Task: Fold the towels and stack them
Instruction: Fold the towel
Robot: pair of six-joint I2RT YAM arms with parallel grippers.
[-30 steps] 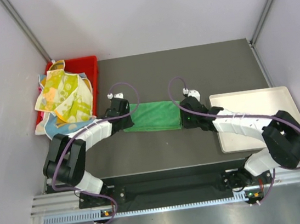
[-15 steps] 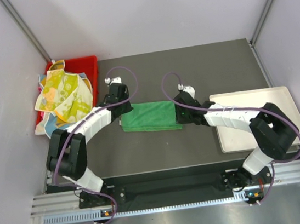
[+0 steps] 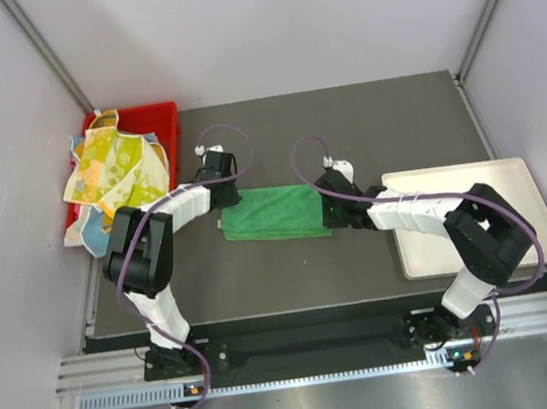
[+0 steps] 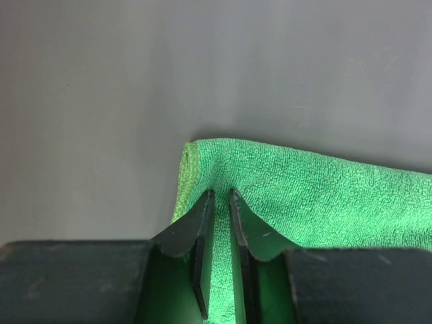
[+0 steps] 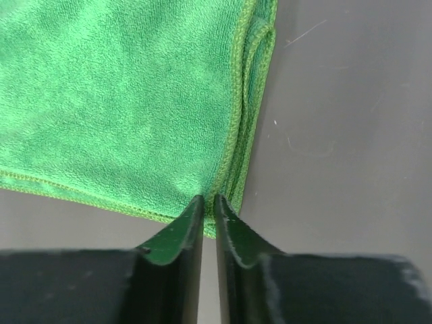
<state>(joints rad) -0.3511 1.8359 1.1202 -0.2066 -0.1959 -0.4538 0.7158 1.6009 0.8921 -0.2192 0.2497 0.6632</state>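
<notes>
The folded green towel (image 3: 275, 214) lies mid-table (image 3: 344, 125), hardly shifted. The left gripper (image 4: 219, 199) pinches its left end, nearly closed. The right gripper (image 5: 208, 202) has now narrowed onto its right edge.

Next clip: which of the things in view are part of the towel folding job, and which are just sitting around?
Part of the job:
- green towel, pinched at its ends by the left gripper and right gripper
- patterned towels, an unfolded heap

Just lying about:
- red bin
- white tray
- table
</notes>
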